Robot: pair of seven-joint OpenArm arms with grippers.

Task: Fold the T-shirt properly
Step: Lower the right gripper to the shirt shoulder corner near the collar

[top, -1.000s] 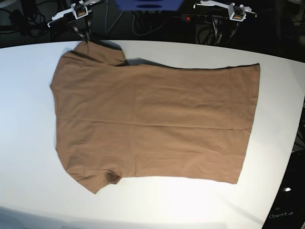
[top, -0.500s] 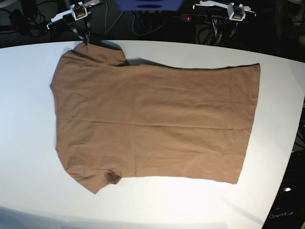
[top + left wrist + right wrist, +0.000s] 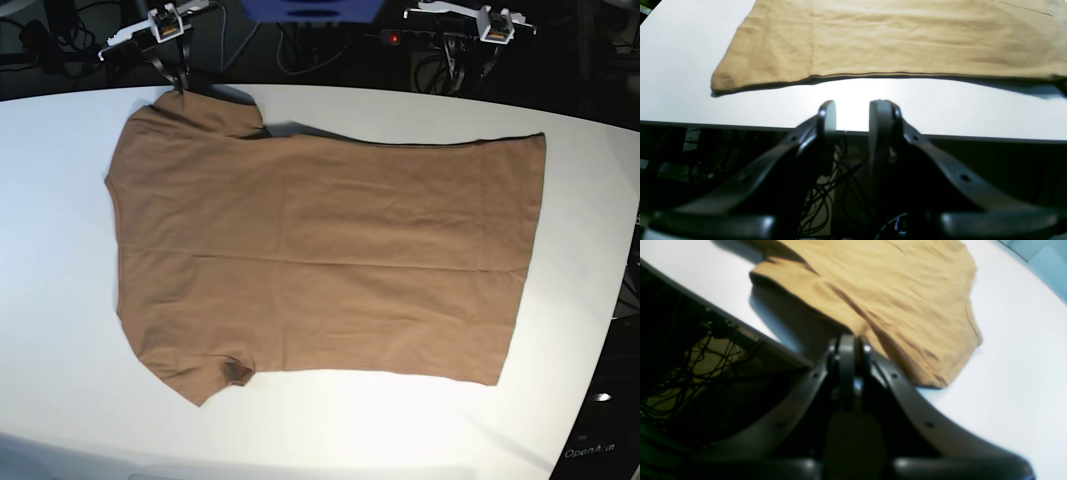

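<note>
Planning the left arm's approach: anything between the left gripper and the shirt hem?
Nothing visible. Only bare white table lies between the left gripper and the near edge of the T-shirt.

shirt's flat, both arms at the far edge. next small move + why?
Probably lift the right gripper up and toward the middle of the T-shirt. Its jaws are shut right at the far sleeve's edge, seemingly pinching it, and the shirt lies flat and unfolded. The left gripper hangs short of the table, jaws parted and empty.
</note>
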